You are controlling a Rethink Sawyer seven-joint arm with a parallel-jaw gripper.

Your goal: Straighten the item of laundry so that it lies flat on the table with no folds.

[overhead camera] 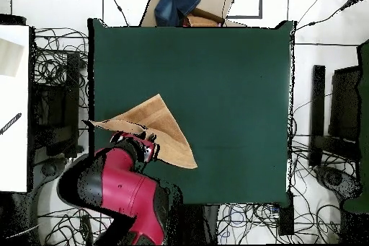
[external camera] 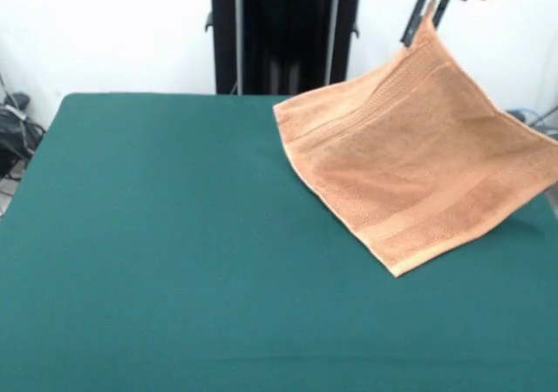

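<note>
One corner of the towel (external camera: 418, 161) is hanging from the jaws (external camera: 429, 16), which are closing on it, in the front view; the lower part is resting by the counter's (external camera: 157, 235) right edge. In the overhead view, the towel (overhead camera: 162, 124) is lying near the counter's (overhead camera: 230, 84) left edge. A weak pinch is risking a slip, and the cloth could fall folded or off that edge.

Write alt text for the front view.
The gripper holds one corner of an orange-tan towel up at the picture's upper right, so the towel hangs spread and tilted, its lower part near the dark green table. The robot's black pedestal stands behind.
</note>
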